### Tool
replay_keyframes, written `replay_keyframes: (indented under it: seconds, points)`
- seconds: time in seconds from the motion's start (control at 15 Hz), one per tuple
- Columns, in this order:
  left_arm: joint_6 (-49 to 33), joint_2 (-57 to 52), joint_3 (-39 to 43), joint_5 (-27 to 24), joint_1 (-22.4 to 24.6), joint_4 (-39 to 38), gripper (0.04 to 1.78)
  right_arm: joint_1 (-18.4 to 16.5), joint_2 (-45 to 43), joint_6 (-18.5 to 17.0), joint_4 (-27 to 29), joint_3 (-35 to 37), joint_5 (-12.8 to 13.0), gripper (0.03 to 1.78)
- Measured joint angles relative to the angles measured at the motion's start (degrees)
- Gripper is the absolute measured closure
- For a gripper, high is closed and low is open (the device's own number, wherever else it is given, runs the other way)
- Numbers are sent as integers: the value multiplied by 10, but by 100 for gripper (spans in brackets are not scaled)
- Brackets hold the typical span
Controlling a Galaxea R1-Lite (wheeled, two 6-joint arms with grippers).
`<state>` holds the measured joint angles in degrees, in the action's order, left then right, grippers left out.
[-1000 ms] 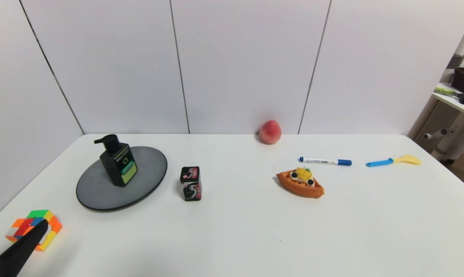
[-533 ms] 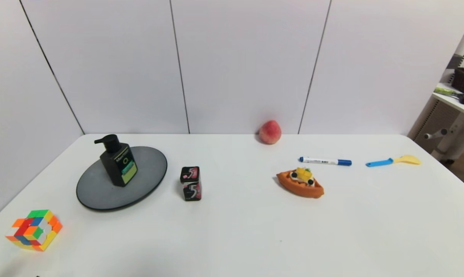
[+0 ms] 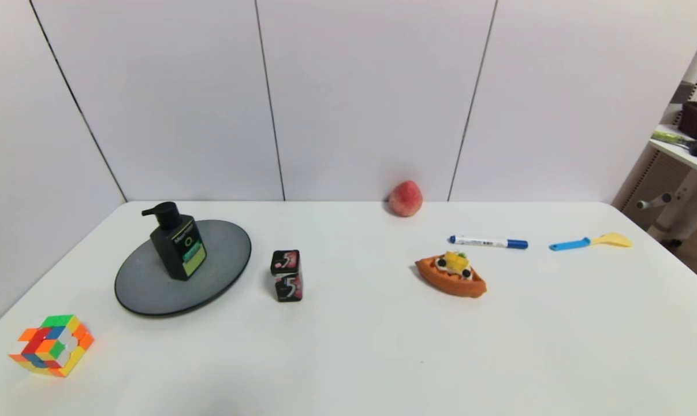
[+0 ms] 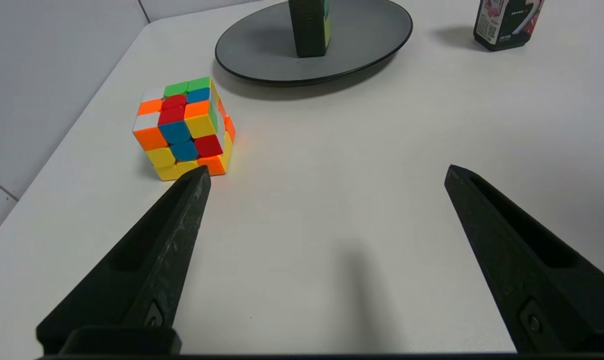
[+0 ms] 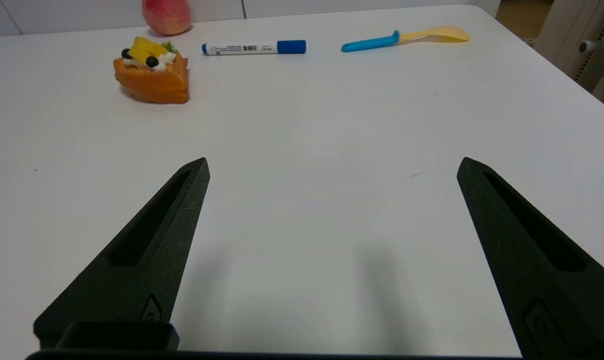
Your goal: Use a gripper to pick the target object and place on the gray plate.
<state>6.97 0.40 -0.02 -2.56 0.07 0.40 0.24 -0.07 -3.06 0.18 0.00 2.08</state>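
The black pump bottle stands upright on the gray plate near the tabletop's far-left corner, so the placing looks done. The left claw, fingers spread wide and empty, hangs low at the near-left edge beside a colour cube, the bottle straight ahead. The right claw, likewise spread, idles at the near-right edge.
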Motion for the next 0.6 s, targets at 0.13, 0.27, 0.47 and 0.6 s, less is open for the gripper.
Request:
replay_keyframes:
  seconds: [0.13, 0.27, 0.47, 0.6]
  points:
    - [-23, -4, 0, 5, 0, 0, 13, 0, 0, 0, 0, 0, 0, 10]
    - [-54, -5, 0, 10, 0, -1, 13, 0, 0, 0, 0, 0, 0, 10]
    - [-63, -5, 0, 24, 0, -1, 13, 0, 0, 0, 0, 0, 0, 10]
    - [-64, -5, 0, 24, 0, -1, 13, 0, 0, 0, 0, 0, 0, 10]
